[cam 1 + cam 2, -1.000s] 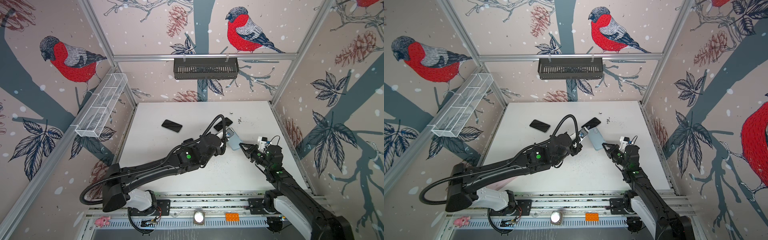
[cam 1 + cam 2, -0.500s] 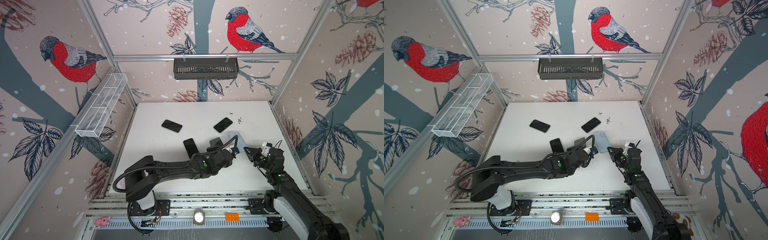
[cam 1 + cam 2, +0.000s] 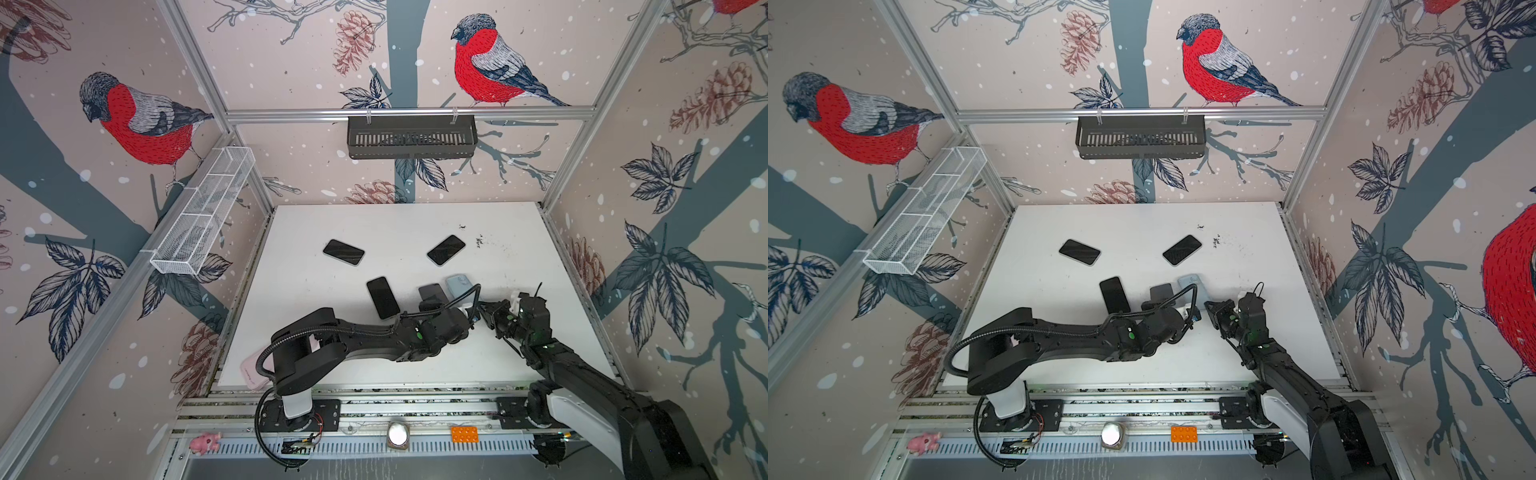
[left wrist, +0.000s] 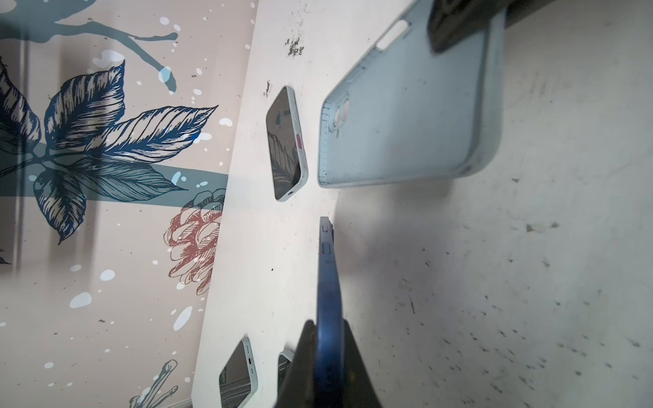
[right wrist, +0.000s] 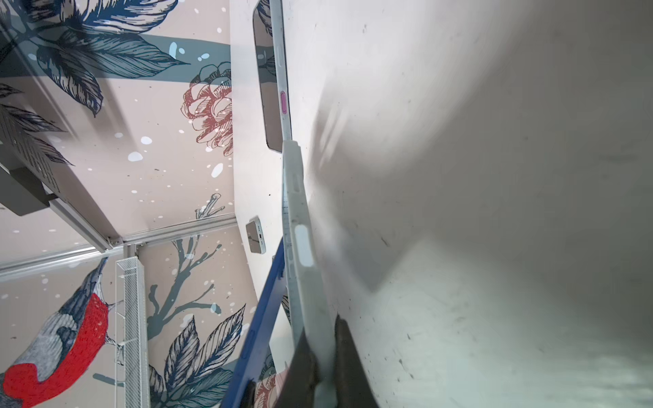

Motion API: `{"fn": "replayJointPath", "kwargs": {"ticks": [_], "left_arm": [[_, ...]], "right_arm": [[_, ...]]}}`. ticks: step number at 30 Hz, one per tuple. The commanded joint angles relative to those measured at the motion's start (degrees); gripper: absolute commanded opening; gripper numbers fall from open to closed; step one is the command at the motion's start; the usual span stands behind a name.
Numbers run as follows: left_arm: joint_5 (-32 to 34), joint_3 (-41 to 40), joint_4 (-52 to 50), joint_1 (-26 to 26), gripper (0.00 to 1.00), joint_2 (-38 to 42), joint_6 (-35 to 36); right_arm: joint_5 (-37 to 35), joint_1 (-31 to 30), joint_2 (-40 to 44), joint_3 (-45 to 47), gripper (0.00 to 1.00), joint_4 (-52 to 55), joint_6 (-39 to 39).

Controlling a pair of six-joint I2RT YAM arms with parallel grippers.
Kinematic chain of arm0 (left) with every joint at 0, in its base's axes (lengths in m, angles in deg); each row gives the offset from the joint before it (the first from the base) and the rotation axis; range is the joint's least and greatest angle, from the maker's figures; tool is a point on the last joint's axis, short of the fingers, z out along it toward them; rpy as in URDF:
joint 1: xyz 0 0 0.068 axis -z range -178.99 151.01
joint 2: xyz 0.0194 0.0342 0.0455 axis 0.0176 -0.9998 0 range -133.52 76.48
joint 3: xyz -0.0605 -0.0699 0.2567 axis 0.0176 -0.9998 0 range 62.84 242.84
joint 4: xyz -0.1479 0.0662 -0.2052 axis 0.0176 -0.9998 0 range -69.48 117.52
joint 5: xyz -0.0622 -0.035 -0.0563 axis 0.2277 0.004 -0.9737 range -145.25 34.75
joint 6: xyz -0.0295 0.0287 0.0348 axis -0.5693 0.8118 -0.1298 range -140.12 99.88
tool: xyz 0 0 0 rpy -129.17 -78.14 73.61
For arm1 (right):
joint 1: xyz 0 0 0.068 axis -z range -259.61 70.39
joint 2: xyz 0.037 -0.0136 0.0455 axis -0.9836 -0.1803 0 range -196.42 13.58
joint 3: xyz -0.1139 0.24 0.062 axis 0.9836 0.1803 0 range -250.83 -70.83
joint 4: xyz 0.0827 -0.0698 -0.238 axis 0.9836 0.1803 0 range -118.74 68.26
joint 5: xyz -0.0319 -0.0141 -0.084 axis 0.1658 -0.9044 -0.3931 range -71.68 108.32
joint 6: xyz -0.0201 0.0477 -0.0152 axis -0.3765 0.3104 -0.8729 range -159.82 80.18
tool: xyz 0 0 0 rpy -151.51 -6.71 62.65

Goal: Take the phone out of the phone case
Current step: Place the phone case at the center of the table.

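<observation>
Showing dark blue phone (image 4: 328, 300) edge-on, pale blue translucent case (image 4: 406, 116) apart

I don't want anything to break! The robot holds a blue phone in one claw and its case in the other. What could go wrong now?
The left gripper pinches the blue phone only by its thin edge, so it might slip and drop onto the table. The right gripper holds the pale case the same way. Another phone lies close by and could get bumped.

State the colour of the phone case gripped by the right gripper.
The phone case is pale blue, clearest in the left wrist view.
</observation>
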Motion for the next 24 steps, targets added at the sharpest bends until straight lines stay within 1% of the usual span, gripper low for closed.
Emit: {"fn": "replayJointPath", "kwargs": {"ticks": [1,3,9,17,21,24], "left_arm": [[-0.6,-0.8,3.9,0.1,0.00,-0.4,2.3],[-1.5,-1.3,4.0,0.1,0.04,-0.6,2.6],[-1.6,-2.8,4.2,0.4,0.22,-1.0,3.8],[-1.2,-3.6,4.4,0.5,0.35,-2.1,4.1],[-1.4,-3.6,4.3,0.7,0.36,-3.0,3.9],[-1.4,-3.8,4.2,0.7,0.41,-3.4,3.7]], "right_arm": [[-2.9,-1.0,-1.1,0.0,0.04,-3.6,2.1],[-3.4,-1.7,-2.0,0.3,0.04,-4.3,2.7],[-5.1,-3.6,-2.7,1.2,0.05,-5.0,4.0],[-7.1,-6.2,-2.3,2.4,0.06,-5.1,5.2],[-7.9,-7.3,-2.4,3.7,0.07,-6.2,6.2],[-8.2,-8.1,-2.4,4.0,0.09,-6.3,6.3]]}}
